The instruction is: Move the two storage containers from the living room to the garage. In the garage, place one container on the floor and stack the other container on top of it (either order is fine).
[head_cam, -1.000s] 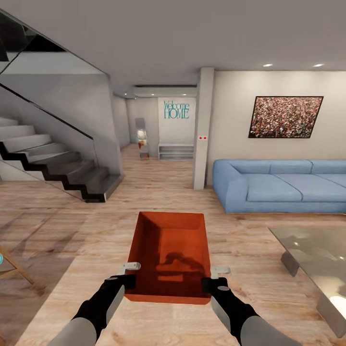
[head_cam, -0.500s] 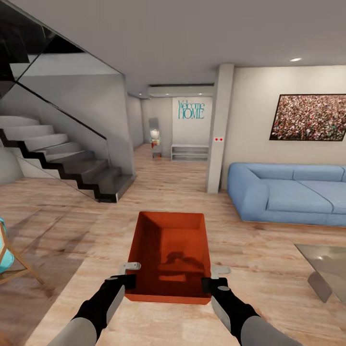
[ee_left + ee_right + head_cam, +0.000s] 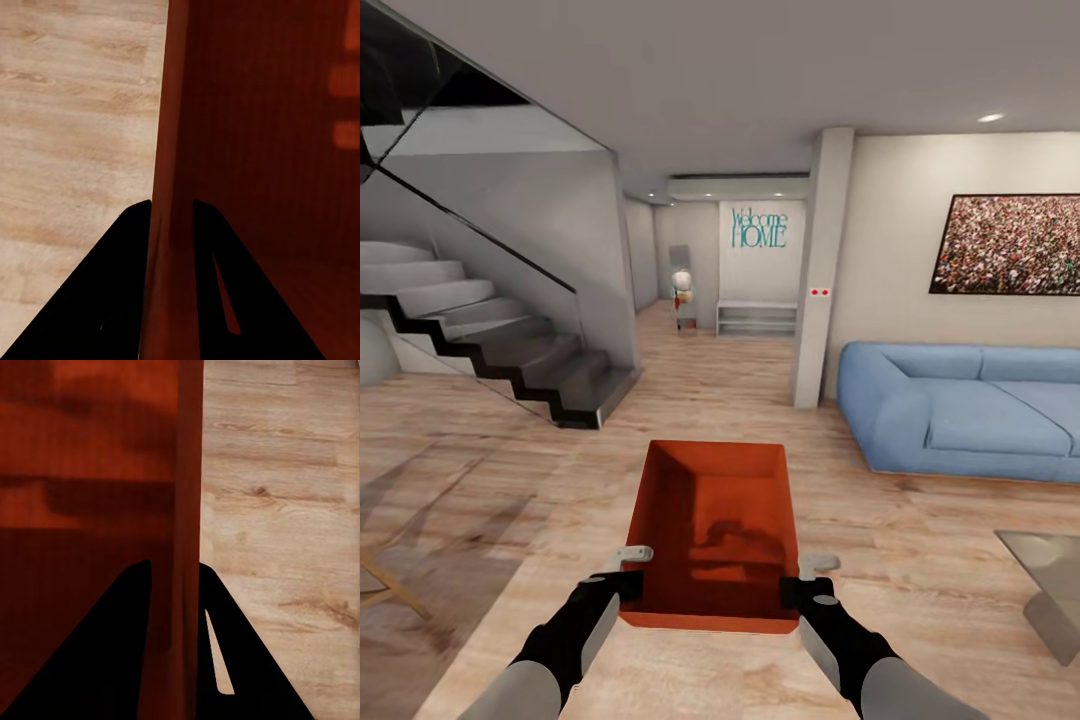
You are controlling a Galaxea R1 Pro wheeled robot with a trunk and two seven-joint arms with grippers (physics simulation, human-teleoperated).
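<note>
An orange-red storage container (image 3: 715, 530) hangs in front of me over the light wood-plank floor of the living room, held between both arms. My left gripper (image 3: 628, 580) is shut on its left wall (image 3: 169, 150), one black finger on each side of the wall. My right gripper (image 3: 800, 588) is shut on its right wall (image 3: 187, 495) the same way. The container is empty and roughly level.
A dark staircase (image 3: 500, 350) with a glass rail rises at the left. A blue sofa (image 3: 970, 410) stands at the right, beside a grey column (image 3: 815, 270). A glass coffee table's corner (image 3: 1050, 580) is low on the right. A hallway (image 3: 705, 340) with a "Welcome HOME" sign runs straight ahead.
The whole picture has shifted right, so the camera turned left; the sofa and coffee table slid toward the right edge. Both grippers keep the same hold on the container.
</note>
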